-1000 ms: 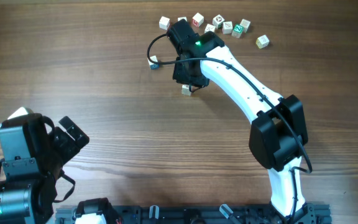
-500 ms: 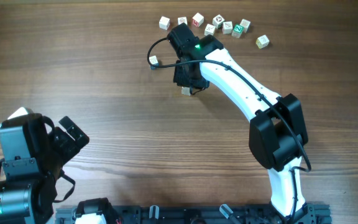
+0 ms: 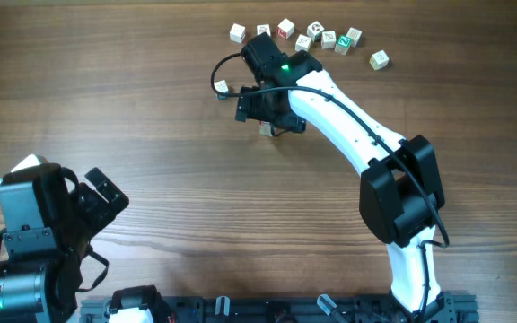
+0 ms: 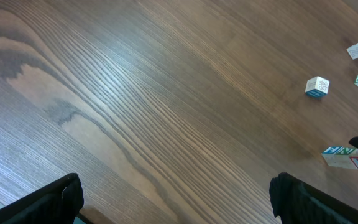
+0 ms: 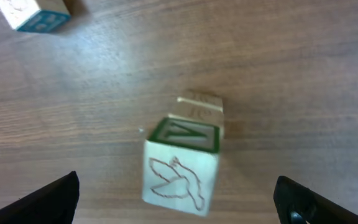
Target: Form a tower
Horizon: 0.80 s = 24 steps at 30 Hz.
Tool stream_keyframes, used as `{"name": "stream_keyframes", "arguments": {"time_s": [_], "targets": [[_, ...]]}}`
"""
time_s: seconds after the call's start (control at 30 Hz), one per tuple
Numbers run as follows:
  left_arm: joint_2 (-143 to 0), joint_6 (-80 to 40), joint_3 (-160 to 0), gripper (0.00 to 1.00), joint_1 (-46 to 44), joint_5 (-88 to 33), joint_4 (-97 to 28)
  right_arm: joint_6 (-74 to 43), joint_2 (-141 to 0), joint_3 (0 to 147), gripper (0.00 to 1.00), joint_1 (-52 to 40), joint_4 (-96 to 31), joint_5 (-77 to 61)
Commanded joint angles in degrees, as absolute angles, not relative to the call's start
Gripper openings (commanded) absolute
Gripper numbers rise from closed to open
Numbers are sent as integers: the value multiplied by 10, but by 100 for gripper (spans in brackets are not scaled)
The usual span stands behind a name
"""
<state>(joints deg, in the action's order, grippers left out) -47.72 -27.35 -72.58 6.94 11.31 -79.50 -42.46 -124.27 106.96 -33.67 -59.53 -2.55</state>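
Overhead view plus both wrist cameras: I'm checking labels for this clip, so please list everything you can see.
tower: one stack, at least two pale wooden cubes, green-framed top face; mid-table, under the right gripper
blue-marked cube: one, pale with blue; alone, left of the tower
loose cubes: about nine, pale with red or green marks; scattered along the far side
table: one, dark brown wood
right gripper: one, black on a white arm; open, above the tower, fingers clear of it
left gripper: one, black; open, near-left corner, holding nothing
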Motion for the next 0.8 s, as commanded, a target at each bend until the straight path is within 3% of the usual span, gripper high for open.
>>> {"name": "stream_keyframes", "arguments": {"time_s": [0.0, 0.27, 0.5, 0.77], "targets": [[-476, -279, -726, 100, 74, 116, -794, -514, -1243, 1079, 100, -339, -620, 3], [-476, -279, -726, 100, 74, 116, -794, -557, -1263, 1073, 99, -346, -564, 39], [-476, -279, -726, 100, 74, 116, -794, -621, -1276, 1071, 99, -406, -580, 159], [-476, -279, -726, 100, 74, 116, -794, -607, -1293, 1011, 99, -407, -504, 200]]}}
